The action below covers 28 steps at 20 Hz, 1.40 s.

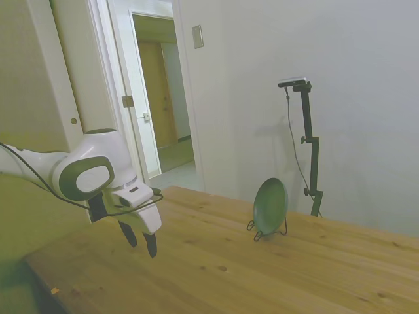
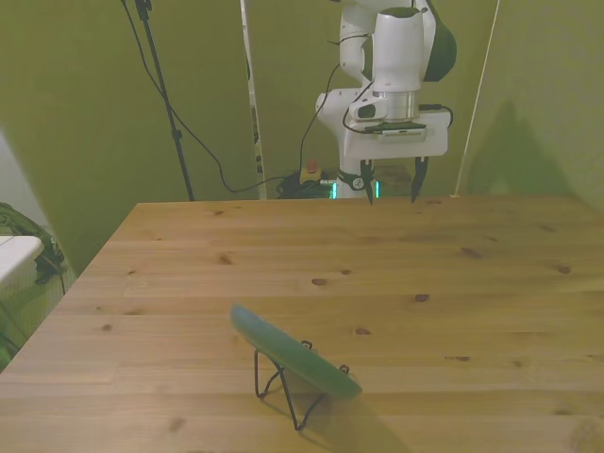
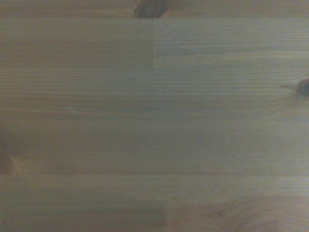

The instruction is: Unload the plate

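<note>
The dull green plate (image 1: 270, 205) stands nearly upright on edge in a thin black wire stand (image 1: 255, 230) on the wooden table (image 1: 216, 268). In the front view the plate (image 2: 295, 352) leans in its stand (image 2: 283, 382) near the table's close edge. My gripper (image 2: 393, 182) hangs above the table's far edge, well away from the plate, fingers pointing down and open with nothing between them. In the side view the gripper (image 1: 141, 239) hovers over the left part of the table. The wrist view shows only blurred wood grain.
An open doorway (image 1: 160, 98) and a white wall lie behind the table in the side view. Cables and thin poles (image 2: 165, 94) stand behind the table's far edge in the front view.
</note>
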Each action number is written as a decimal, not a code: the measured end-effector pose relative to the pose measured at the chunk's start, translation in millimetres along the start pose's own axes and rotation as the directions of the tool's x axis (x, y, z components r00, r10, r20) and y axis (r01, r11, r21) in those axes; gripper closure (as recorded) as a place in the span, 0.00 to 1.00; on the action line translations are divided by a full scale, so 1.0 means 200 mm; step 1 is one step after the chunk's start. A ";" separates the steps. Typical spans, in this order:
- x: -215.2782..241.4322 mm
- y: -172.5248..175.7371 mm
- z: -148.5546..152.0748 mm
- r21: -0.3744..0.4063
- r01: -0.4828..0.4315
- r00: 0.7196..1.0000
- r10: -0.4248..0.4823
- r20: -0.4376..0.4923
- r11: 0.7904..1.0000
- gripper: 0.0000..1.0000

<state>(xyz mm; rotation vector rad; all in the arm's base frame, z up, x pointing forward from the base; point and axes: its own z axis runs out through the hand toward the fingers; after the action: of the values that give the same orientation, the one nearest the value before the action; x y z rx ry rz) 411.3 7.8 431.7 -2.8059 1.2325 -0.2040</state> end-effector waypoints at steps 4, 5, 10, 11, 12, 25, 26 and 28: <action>0.04 0.00 -0.06 0.020 -0.010 1.000 0.010 -0.023 1.000 0.00; 0.07 -0.01 -0.12 0.035 -0.020 0.999 0.022 -0.046 0.999 0.00; 0.30 0.00 -0.42 0.060 -0.100 0.971 0.111 -0.210 0.993 0.00; 0.36 0.01 -0.46 0.059 -0.123 0.962 0.133 -0.238 0.991 0.00; 0.44 0.01 -0.48 0.059 -0.148 0.951 0.159 -0.266 0.987 0.00; 1.35 0.08 -0.43 0.053 -0.366 0.816 0.348 -0.462 0.929 0.00; 1.38 0.07 -0.42 0.054 -0.366 0.814 0.348 -0.466 0.929 0.00; 1.41 0.03 -0.40 0.063 -0.358 0.812 0.344 -0.471 0.932 0.00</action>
<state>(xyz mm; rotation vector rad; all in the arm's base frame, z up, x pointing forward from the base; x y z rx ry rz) 583.9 -204.9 535.9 -2.5564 1.8356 -0.9002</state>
